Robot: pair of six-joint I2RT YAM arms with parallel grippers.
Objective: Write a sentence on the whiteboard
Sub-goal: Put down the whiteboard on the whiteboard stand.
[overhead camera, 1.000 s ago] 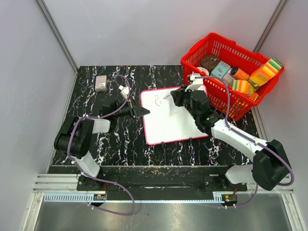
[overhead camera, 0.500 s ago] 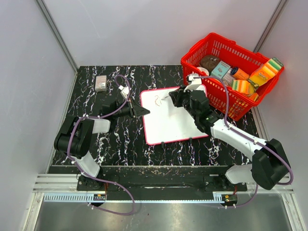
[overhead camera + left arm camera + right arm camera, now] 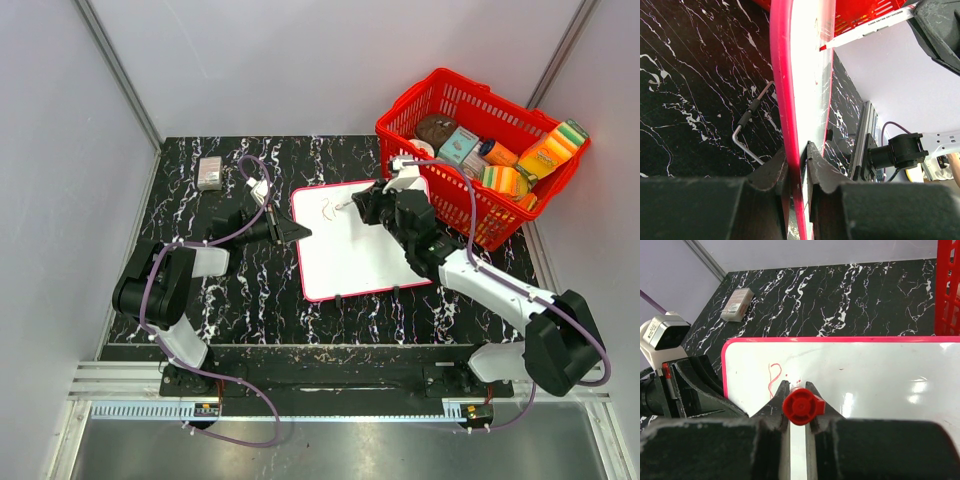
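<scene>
Your whiteboard [image 3: 350, 250] stands tilted up on the black marbled desk [image 3: 220, 290], in front of both arms. Of the sentence [image 3: 774, 380] only a beginning shows: one looping red stroke and a few small dots beside it, near the whiteboard's far left corner. From above this is a faint squiggle. The right wrist view gives you its shape clearly.

The right tool [image 3: 798, 390] is clamped on a marker [image 3: 803, 406]. Its red end cap sits between the fingers and its barrel points forward at the whiteboard, just right of the looping stroke. Neither view lets you tell whether the tip touches the surface.

The left tool [image 3: 801, 150] is pinched on the whiteboard's left edge, with a finger on each side of the red rim. Only the left wrist view shows that grip close up; from above you merely see the tool meeting the rim. That wrist view also picks up a hex key [image 3: 747, 127] on the desk close to the whiteboard's rim, which the top view does not resolve.

A red basket [image 3: 470, 110] full of packaged goods stands at the whiteboard's far right corner; you cannot tell whether they touch. A small flat box [image 3: 209, 173] lies well off the whiteboard's far left corner.
</scene>
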